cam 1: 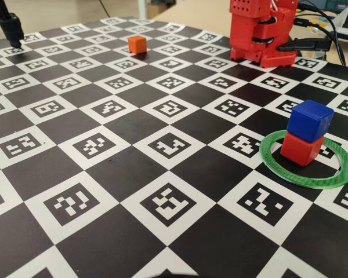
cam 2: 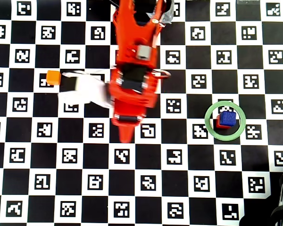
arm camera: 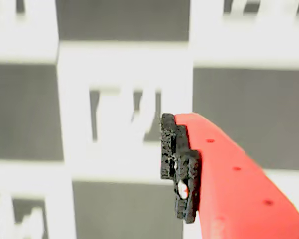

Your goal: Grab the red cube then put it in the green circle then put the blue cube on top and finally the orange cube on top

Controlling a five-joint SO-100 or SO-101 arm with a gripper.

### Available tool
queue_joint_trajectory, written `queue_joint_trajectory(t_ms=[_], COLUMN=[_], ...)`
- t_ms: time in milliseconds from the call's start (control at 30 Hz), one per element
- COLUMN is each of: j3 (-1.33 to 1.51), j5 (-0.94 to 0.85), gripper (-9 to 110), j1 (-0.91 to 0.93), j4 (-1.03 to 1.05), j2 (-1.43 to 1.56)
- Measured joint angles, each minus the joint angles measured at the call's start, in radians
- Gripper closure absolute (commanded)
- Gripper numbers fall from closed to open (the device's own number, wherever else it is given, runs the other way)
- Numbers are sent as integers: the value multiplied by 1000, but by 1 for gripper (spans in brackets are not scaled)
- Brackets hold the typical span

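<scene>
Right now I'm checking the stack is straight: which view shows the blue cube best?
The fixed view: the blue cube is close, seen side-on atop the red cube. The overhead view shows only its small top face. The wrist view does not show it.

I work in a robotics lab: my bench [cam 1: 133,174] is a checkerboard of calibration markers, with cables [cam 1: 327,26] behind.

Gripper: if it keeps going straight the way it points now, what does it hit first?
Probably just the checkered board. The wrist view shows only blurred marker squares ahead of the gripper, no cube. Depth is unclear, so how soon it would touch cannot be judged.
</scene>
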Motion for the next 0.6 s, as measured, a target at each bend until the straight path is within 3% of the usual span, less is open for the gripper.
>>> queue_joint_trajectory(t_ms=[333,600], j3=[0,0], j5=[-414,-673], gripper=[54,53], j1=[422,623], j4=[3,5], j2=[0,0])
